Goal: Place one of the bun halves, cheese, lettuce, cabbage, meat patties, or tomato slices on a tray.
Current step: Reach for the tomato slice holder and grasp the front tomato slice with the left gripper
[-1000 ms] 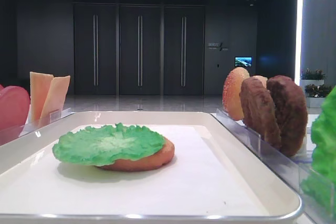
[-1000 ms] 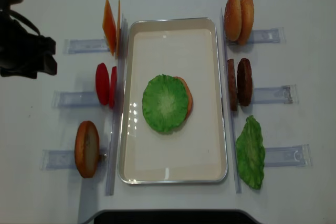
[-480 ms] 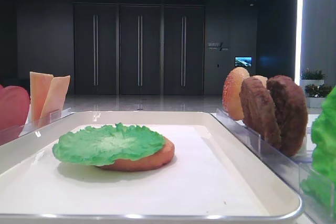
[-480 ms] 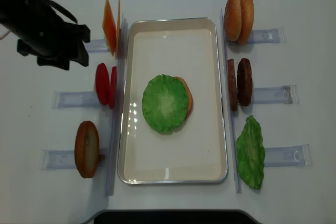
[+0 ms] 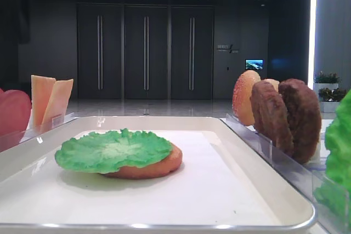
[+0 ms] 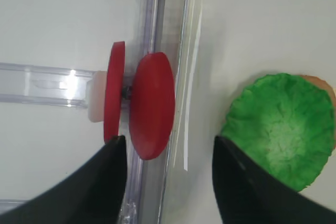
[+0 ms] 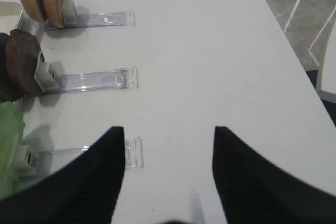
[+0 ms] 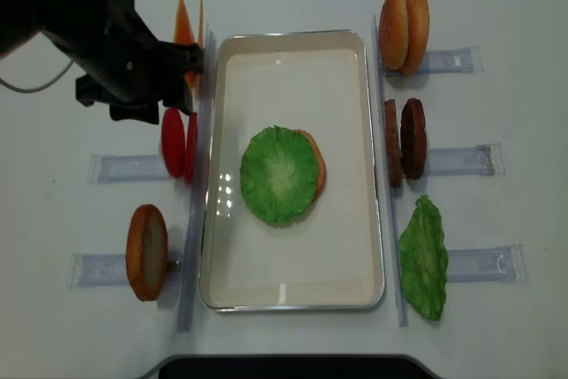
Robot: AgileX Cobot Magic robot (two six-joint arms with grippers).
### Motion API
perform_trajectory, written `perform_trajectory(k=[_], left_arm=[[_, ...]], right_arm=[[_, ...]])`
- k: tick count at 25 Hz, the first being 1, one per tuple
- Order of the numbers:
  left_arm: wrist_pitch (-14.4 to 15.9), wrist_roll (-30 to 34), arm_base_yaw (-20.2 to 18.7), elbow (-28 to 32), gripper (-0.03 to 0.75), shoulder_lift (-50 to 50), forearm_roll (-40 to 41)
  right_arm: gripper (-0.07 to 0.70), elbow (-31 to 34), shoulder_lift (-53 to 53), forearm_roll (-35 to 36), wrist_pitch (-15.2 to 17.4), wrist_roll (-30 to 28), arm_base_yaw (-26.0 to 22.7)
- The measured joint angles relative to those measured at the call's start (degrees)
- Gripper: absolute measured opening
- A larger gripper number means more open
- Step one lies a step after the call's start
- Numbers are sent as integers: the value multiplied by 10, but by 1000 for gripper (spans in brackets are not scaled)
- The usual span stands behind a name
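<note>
Overhead: left gripper (image 8: 169,86) sits upper left, tomato slices (image 8: 178,143) just below it, standing on edge beside the tray (image 8: 293,295).
Left wrist: jaws apart, slices (image 6: 142,106) dead ahead, discs upright, edges facing jaws.
Right wrist: right gripper (image 7: 168,145) apart, idle.

left arm (image 8: 106,33): matte black, bulky, blocky housing
cable (image 8: 35,84): thin, dark, looping off it
fingers (image 6: 105,182): black, broad, tapering
</note>
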Motion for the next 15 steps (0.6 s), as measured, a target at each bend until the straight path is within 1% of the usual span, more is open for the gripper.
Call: perform_trajectory(k=[4, 12, 15], left_arm=[[-9, -16, -1, 0, 402, 21, 1], [-50, -18, -1, 0, 401, 87, 1], [-53, -18, -1, 0, 401, 114, 4]], right_arm=[[363, 0, 0, 0, 0, 0, 0], [363, 0, 0, 0, 0, 0, 0], [363, 0, 0, 0, 0, 0, 0]])
